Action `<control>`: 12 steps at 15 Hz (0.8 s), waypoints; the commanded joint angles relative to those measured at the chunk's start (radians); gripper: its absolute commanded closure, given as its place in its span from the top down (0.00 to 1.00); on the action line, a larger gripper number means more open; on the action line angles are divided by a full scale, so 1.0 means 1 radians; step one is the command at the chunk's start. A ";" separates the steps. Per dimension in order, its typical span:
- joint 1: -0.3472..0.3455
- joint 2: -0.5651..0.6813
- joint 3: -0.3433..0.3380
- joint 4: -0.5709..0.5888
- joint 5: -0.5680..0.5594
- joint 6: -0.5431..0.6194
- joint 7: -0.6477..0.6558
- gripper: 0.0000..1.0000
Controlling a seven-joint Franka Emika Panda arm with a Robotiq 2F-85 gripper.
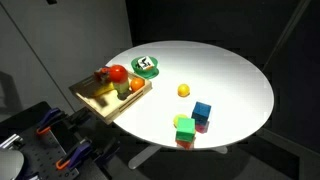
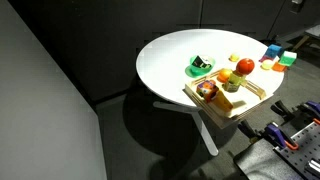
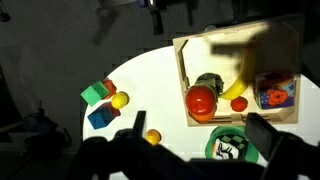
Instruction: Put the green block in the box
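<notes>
The green block (image 1: 185, 131) is a small bright cube near the table's front edge, next to a blue cube (image 1: 202, 111). It also shows in an exterior view (image 2: 289, 60) and in the wrist view (image 3: 97, 93) at the left. The box (image 1: 92, 103) is a shallow tan wooden tray at the table's edge holding fruit; it shows in an exterior view (image 2: 222, 113) and in the wrist view (image 3: 180, 80). My gripper (image 3: 200, 135) is open and empty, high above the table between the blocks and the box. It does not show in the exterior views.
A round green-rimmed object (image 3: 232, 148) with a black-and-white top lies under my gripper beside the box. A small yellow ball (image 3: 152, 136) lies between it and the blocks. Another yellow piece (image 3: 120, 100) touches the blocks. The table (image 1: 230, 75) is round and white.
</notes>
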 commanded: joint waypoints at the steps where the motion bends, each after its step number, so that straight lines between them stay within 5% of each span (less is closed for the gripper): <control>1: 0.020 0.004 -0.016 0.003 -0.011 -0.004 0.011 1.00; 12: -0.002 0.068 -0.067 0.058 0.011 0.008 0.012 1.00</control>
